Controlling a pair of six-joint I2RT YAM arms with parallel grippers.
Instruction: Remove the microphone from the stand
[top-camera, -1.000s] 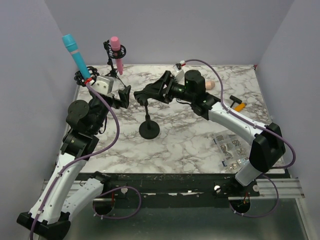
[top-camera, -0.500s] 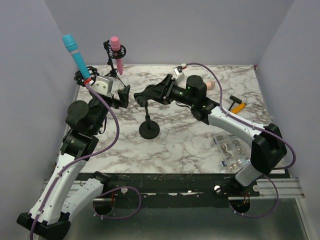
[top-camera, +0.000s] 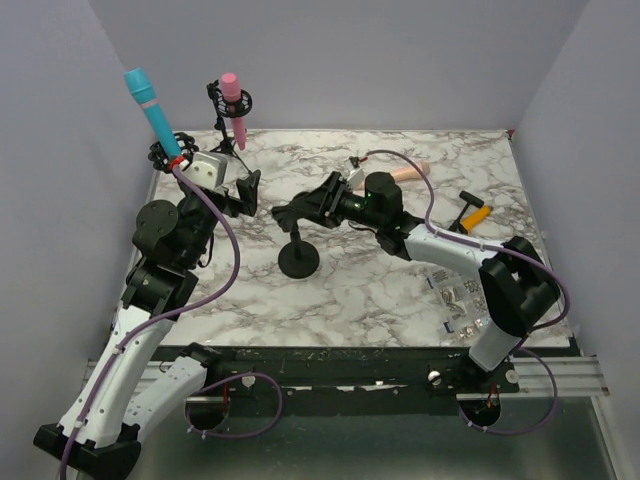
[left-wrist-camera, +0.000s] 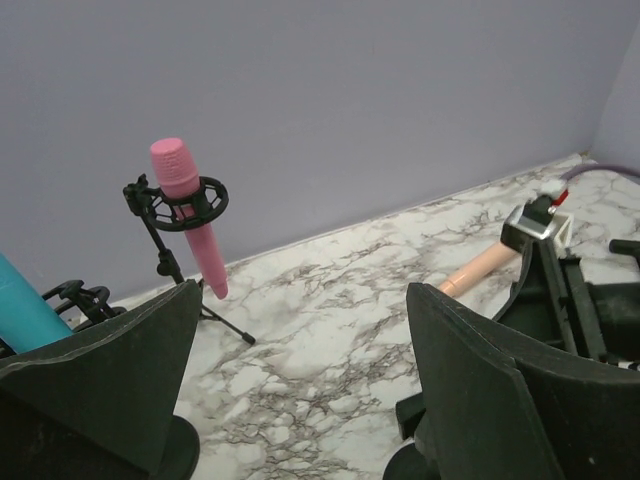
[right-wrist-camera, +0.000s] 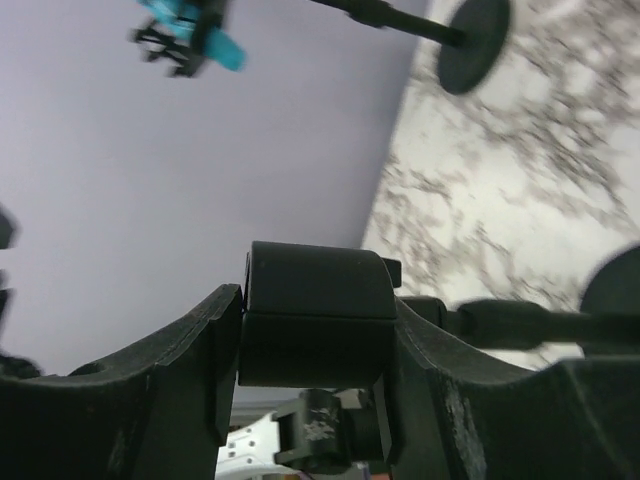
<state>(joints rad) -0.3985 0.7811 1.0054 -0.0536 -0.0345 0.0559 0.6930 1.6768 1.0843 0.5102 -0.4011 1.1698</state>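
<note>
A black stand with a round base (top-camera: 298, 261) stands mid-table, and its clip holds no microphone. My right gripper (top-camera: 287, 212) is shut on the stand's black clip block (right-wrist-camera: 315, 318), with the stand's rod (right-wrist-camera: 525, 325) running off to the right. A peach microphone (top-camera: 405, 172) lies on the table behind the right arm and also shows in the left wrist view (left-wrist-camera: 482, 270). My left gripper (top-camera: 246, 190) is open and empty just left of the stand. Its fingers (left-wrist-camera: 105, 380) frame bare marble.
A pink microphone (top-camera: 233, 101) sits in a tripod stand at the back left, also seen from the left wrist (left-wrist-camera: 186, 215). A blue microphone (top-camera: 152, 109) sits in a stand at the far left. An orange-handled tool (top-camera: 473, 213) and a bag of small parts (top-camera: 461, 300) lie at the right.
My right arm has dropped lower, its gripper still on the stand's clip. The peach microphone behind it is now more exposed. The left arm has not moved.
</note>
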